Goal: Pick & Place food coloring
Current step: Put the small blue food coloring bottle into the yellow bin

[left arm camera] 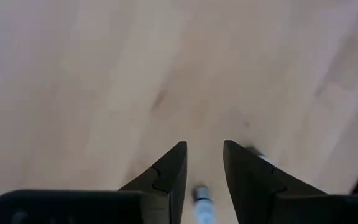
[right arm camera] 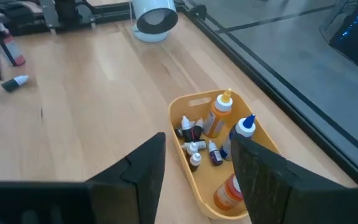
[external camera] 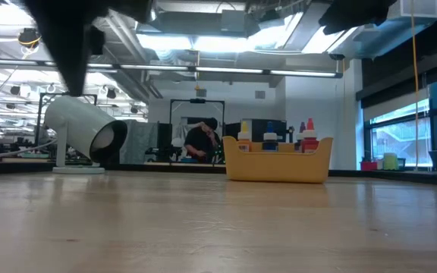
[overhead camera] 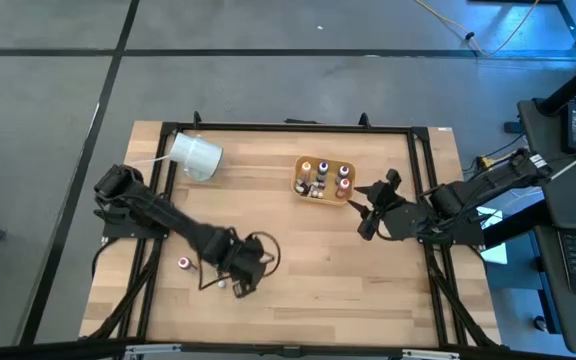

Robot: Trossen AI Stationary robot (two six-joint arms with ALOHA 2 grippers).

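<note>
My left gripper (overhead camera: 238, 284) is low over the table's near-left part, open. In the left wrist view its fingers stand on either side of a tiny white-capped vial (left arm camera: 201, 200) lying on the wood, without touching it; a second vial (left arm camera: 263, 159) peeks out behind one finger. Another loose bottle (overhead camera: 183, 263) lies to the left of that gripper. The tan-orange tray (overhead camera: 324, 180) holds several small bottles (right arm camera: 215, 124) with white, orange and blue caps. My right gripper (overhead camera: 372, 208) hovers open just right of the tray (right arm camera: 199, 106), tilted toward it.
A large white cylinder (overhead camera: 196, 155) sits tilted on a stand near the far-left corner, open end facing the table's middle (external camera: 105, 140). A black frame (overhead camera: 298, 127) runs along the table's edges. Bare wood spans the middle (overhead camera: 318, 270). A person (external camera: 200, 141) is in the room behind.
</note>
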